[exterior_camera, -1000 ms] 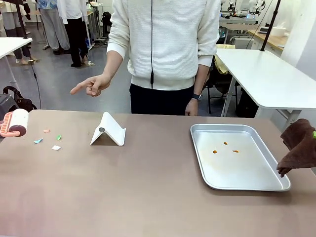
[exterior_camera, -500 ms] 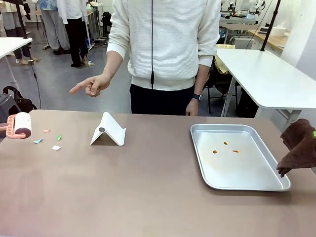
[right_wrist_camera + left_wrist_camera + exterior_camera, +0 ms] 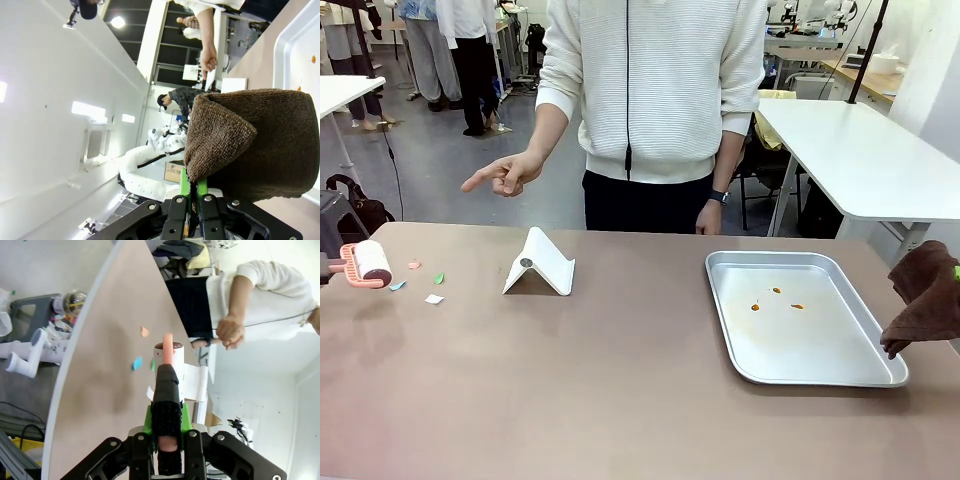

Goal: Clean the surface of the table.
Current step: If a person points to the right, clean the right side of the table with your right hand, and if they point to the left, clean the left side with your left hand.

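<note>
The tan table [image 3: 620, 390] spans the front view, with a pink lint roller [image 3: 368, 264] at the tabletop's left edge beside paper scraps [image 3: 434, 299]. The left wrist view adds that the left gripper [image 3: 167, 422] has its jaws clamped on the roller's handle. At the tabletop's right edge, just beside the silver tray [image 3: 800, 345], hangs a brown cloth [image 3: 928, 300], and the right wrist view shows the right gripper [image 3: 192, 192] with its jaws pinched together on a fold of it, while the person's hand [image 3: 505, 172] points from the far side.
</note>
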You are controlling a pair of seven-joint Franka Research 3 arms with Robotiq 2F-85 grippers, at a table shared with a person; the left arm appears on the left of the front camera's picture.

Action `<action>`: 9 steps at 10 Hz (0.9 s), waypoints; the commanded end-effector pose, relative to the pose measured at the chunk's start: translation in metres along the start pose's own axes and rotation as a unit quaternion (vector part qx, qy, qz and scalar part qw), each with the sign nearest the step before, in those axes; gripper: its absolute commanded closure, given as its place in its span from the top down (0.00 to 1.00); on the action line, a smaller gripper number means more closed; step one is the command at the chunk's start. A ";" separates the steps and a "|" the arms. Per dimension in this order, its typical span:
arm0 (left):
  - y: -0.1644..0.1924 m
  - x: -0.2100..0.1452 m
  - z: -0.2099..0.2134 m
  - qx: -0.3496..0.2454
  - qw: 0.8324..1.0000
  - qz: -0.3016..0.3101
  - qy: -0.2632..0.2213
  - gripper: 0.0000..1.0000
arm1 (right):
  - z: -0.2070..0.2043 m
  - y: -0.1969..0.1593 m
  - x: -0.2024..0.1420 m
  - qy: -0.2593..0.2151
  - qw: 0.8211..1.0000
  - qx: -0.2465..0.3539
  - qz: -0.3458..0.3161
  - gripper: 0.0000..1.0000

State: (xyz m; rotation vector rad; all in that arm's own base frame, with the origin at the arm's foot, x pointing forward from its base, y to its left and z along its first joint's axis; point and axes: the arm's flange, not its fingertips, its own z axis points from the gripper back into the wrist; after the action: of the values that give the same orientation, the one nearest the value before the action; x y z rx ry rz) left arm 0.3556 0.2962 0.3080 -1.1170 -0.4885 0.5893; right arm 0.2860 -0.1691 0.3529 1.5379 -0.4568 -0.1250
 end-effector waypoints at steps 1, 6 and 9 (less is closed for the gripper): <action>-0.006 -0.004 -0.010 0.037 0.999 0.000 -0.020 0.22 | 0.001 0.008 0.000 0.002 1.000 -0.001 -0.010 0.00; 0.001 0.003 -0.025 0.096 0.995 0.000 -0.017 0.22 | 0.001 0.008 0.000 0.002 1.000 -0.001 -0.010 0.00; -0.001 -0.003 -0.043 0.111 0.994 -0.017 -0.017 0.22 | 0.001 0.008 0.000 0.002 1.000 -0.001 -0.010 0.00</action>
State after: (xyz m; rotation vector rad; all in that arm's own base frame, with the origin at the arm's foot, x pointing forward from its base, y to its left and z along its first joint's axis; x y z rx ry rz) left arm 0.3837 0.2775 0.3016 -0.9394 -0.4664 0.6146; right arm 0.2860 -0.1691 0.3529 1.5379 -0.4569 -0.1252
